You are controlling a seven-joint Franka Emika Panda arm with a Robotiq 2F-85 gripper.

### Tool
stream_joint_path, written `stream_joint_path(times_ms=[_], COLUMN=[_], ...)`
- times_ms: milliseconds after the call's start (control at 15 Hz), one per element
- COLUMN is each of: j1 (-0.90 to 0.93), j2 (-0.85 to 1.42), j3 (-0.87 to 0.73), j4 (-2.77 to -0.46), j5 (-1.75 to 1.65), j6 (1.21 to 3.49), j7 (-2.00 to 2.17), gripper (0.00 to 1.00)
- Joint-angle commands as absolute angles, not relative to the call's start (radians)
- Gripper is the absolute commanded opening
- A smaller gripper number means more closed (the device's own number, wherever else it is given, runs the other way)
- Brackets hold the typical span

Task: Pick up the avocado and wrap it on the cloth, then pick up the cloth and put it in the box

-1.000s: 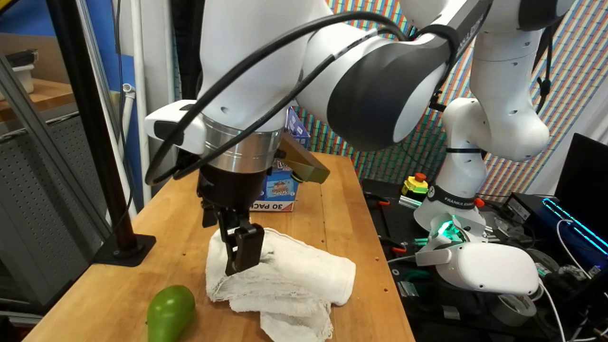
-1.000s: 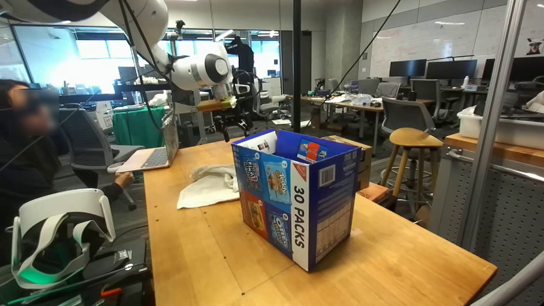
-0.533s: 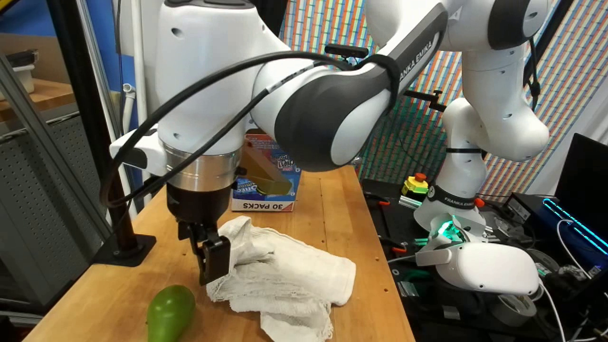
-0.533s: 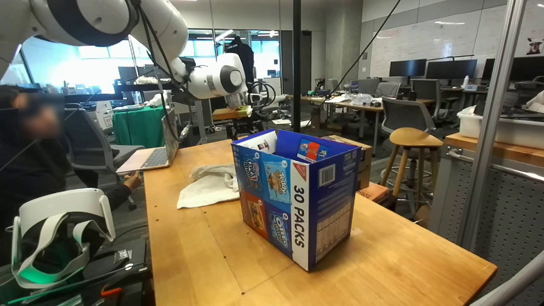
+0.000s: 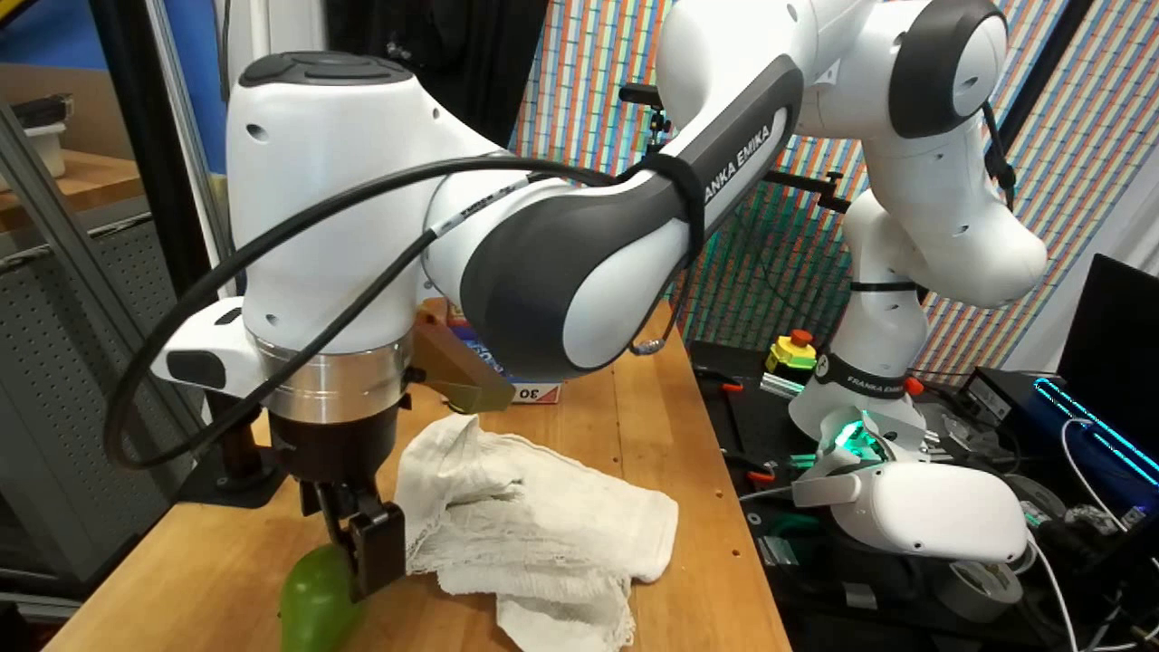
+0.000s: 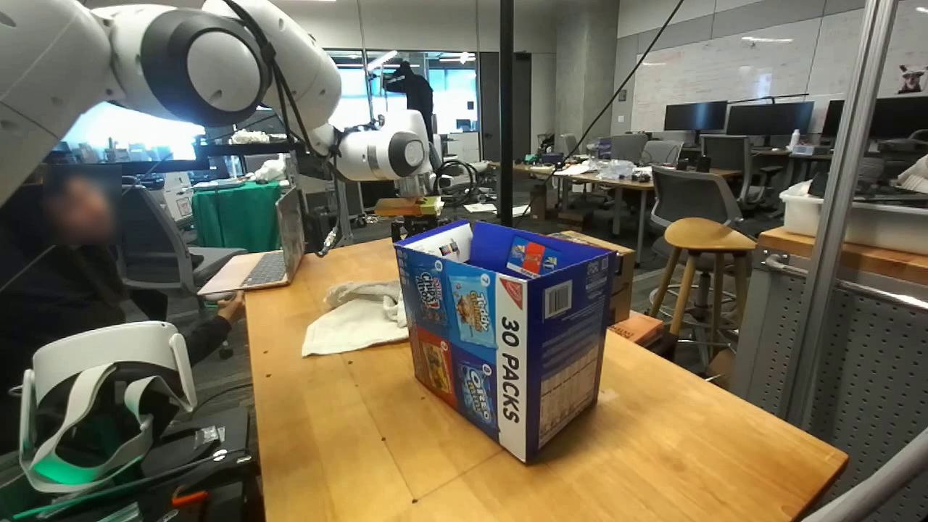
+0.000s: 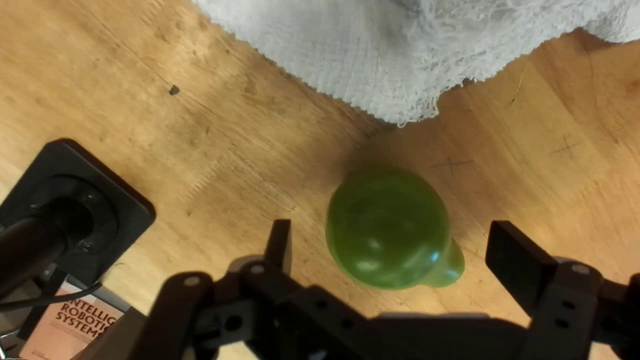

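Note:
The green avocado (image 5: 315,605) lies on the wooden table; it also shows in the wrist view (image 7: 387,227), its narrow end at lower right. My gripper (image 5: 358,575) is open and low over the avocado. In the wrist view its fingers (image 7: 387,240) stand apart on either side of the avocado, touching neither side. The crumpled white cloth (image 5: 552,516) lies beside the avocado; it also shows in an exterior view (image 6: 359,326) and the wrist view (image 7: 350,55). The open blue snack box (image 6: 464,326) stands upright; the arm partly hides it in an exterior view (image 5: 536,393). The gripper partly hides the avocado there.
A black post on a square base (image 7: 107,215) stands on the table near the gripper; its base shows in an exterior view (image 5: 231,484). A laptop (image 6: 268,268) sits at the table's edge. A person (image 6: 80,275) sits beside the table. A white headset (image 5: 933,512) lies on a side surface.
The arm has moved away from above the cloth and down, so the gripper now sits over the avocado. The cloth, avocado and box have not moved.

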State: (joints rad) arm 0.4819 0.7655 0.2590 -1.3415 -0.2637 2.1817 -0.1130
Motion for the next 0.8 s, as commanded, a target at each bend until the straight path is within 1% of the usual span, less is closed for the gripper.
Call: stream_joint_path(times_ms=[0, 733], j1=[0.491, 0.492], j2=[0.844, 0.942], j3=[0.266, 0.273], j4=[-1.222, -1.121], j5=[-0.235, -0.209], j6=[2.132, 2.052], j7=[-0.195, -0.298], gripper=[1.0, 1.0])
